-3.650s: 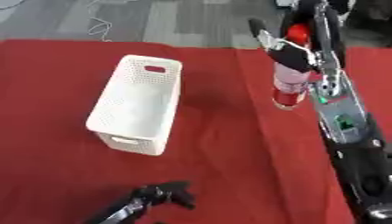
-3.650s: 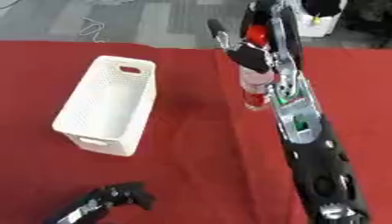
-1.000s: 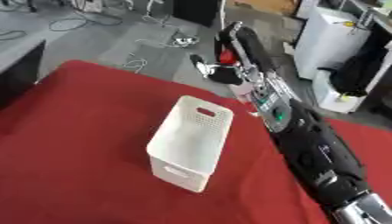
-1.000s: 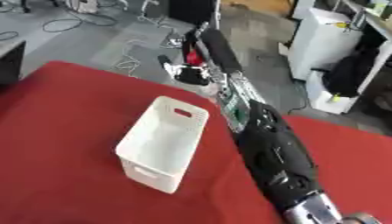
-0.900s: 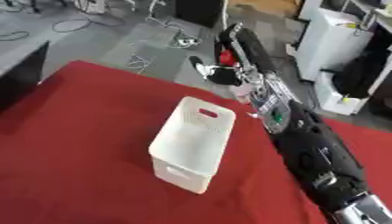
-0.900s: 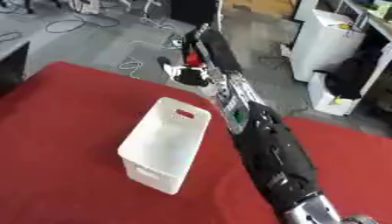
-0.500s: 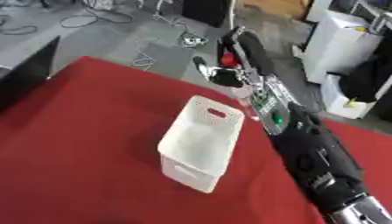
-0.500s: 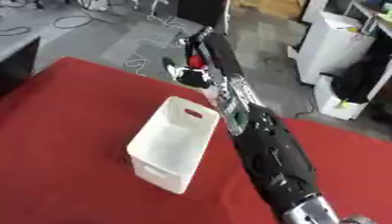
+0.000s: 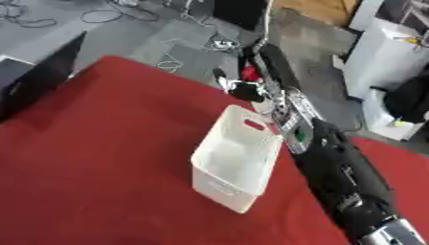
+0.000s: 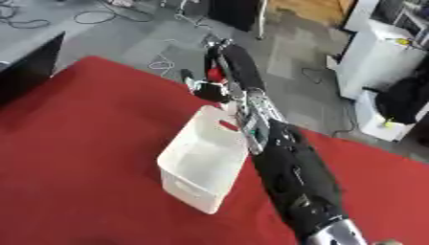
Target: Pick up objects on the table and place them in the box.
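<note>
Above the far end of the white box [image 9: 237,165], the right hand [image 9: 243,88] is raised with its fingers curled round a red-topped object [image 9: 249,72] — only the red part and a pale bit below it can be made out, the rest is covered by the hand. Hand and object sit just past the box's far rim, over the far edge of the table; whether the object is directly over the opening cannot be told.

Right arm [image 9: 339,170] runs from the lower right corner, up along the right side of the box, to that hand. Black casing, a green patch near the wrist.

Box: white, perforated walls, handle slot in the far end wall. It lies askew on the red tablecloth [image 9: 92,158], long axis running from near-centre toward far-right. Its inside looks pale; no contents can be made out.

Left hand — not seen in either view.

Surroundings: a dark flat object [image 9: 38,76] at the table's far left edge; grey floor with cables [image 9: 180,57] beyond the table; a white cabinet [image 9: 381,52] at far right.
</note>
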